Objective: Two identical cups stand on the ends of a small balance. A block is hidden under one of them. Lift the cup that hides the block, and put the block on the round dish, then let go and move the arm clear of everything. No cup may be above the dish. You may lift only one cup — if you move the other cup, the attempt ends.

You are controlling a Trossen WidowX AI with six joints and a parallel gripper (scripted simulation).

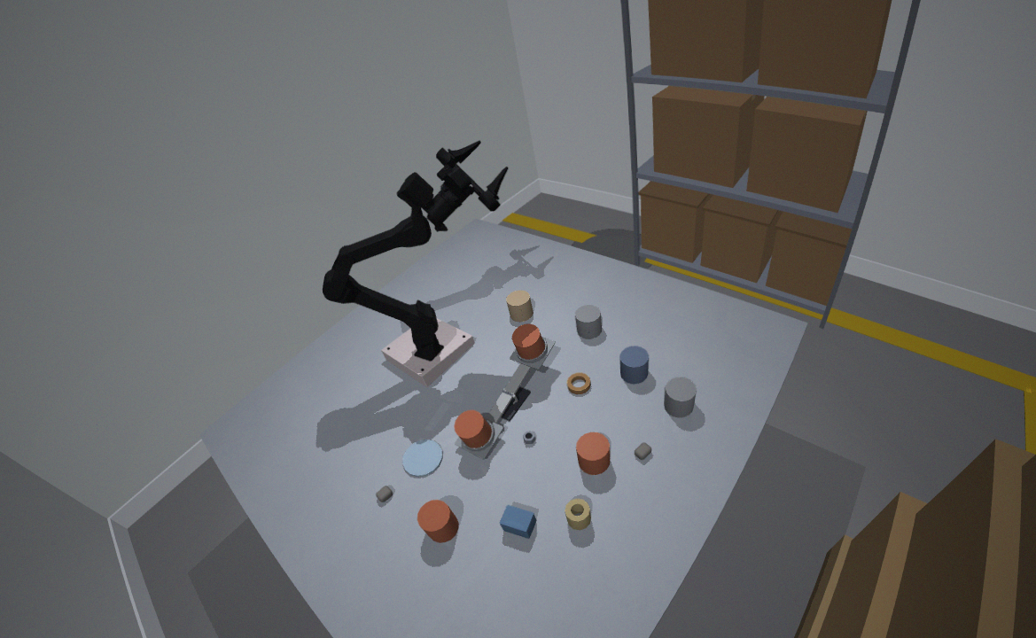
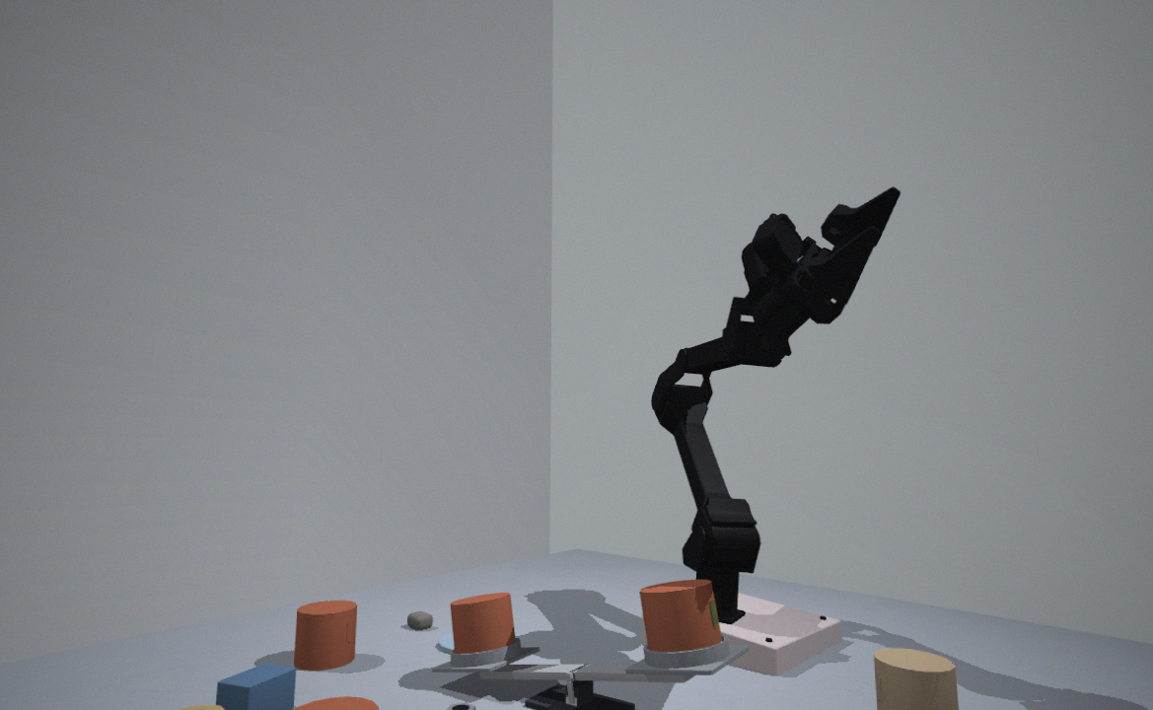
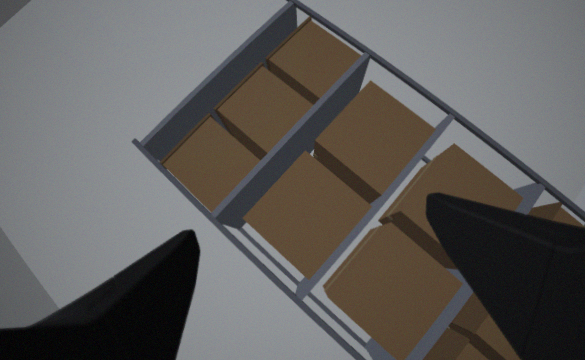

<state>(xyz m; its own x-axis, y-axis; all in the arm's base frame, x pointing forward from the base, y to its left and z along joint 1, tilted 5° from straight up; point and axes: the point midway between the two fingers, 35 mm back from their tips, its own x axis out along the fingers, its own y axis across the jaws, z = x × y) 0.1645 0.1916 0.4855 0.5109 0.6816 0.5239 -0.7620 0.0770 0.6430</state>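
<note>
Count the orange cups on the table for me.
4. Two stand on the balance: the far cup near the arm's base, the near cup beside the round dish. Two stand loose: one right of the balance, one at the front. None looks hidden.
</note>
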